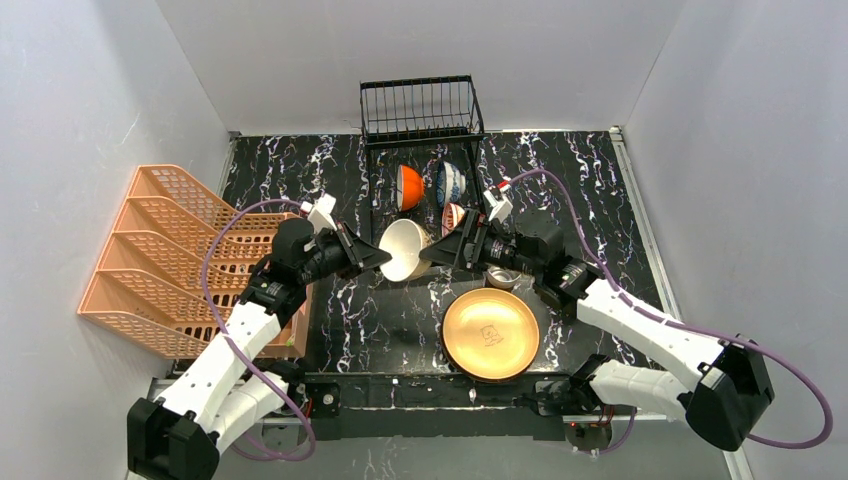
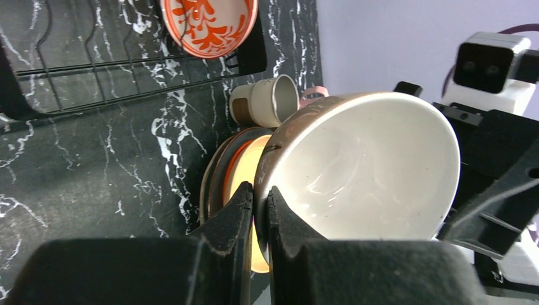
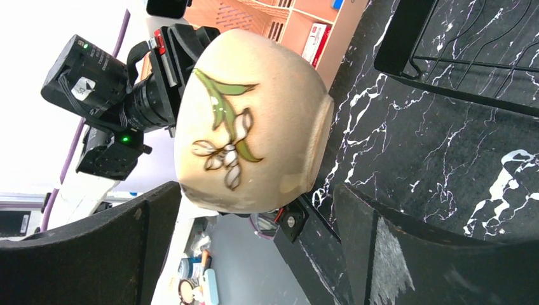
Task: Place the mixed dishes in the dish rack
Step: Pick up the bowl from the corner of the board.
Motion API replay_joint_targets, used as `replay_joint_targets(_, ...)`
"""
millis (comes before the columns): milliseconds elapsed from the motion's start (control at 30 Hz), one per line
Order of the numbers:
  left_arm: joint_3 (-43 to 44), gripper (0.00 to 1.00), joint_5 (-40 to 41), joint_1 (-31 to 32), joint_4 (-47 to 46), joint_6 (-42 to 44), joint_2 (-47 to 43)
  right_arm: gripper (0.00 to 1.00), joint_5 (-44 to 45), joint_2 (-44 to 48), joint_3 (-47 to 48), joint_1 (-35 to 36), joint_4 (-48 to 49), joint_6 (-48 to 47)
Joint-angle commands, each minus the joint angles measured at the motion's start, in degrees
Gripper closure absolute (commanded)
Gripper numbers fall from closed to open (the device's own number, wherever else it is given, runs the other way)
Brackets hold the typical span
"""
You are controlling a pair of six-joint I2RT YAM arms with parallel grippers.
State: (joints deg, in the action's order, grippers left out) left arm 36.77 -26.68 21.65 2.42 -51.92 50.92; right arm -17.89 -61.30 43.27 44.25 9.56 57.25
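Observation:
My left gripper is shut on the rim of a cream-white bowl, held tilted above the table in front of the dish rack. In the right wrist view the bowl's outside carries a painted leaf sprig. My right gripper is open, its fingers standing on either side of the bowl's base end. On the rack's lower wires stand an orange bowl, a blue-patterned bowl and a red floral bowl. A yellow plate lies near the front.
An orange plastic lattice rack fills the left side. A mug with a pink handle lies on the marble tabletop beyond the yellow plate. Grey walls close in the back and both sides.

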Motion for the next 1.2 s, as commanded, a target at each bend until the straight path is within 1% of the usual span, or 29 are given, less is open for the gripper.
replay_joint_targets(0, -0.4, 1.00, -5.0, -0.5, -7.9, -3.7, -2.5, 0.01, 1.2, -0.7, 0.6, 0.7, 4.5, 1.8)
replay_joint_targets(433, -1.3, 1.00, -5.4, -0.7, -8.6, -4.0, -3.7, 0.01, 0.7, -2.7, 2.3, 2.2, 8.5, 4.0)
replay_joint_targets(733, -1.6, 1.00, -4.9, -0.8, -7.5, -3.5, -4.5, 0.01, 1.6, -2.2, 2.7, 3.3, 10.8, 4.7)
replay_joint_targets(1167, -0.5, 1.00, -3.3, -0.8, -4.9, -1.7, -5.2, 0.01, 5.7, -1.0, 4.1, 5.3, 12.7, 5.8)
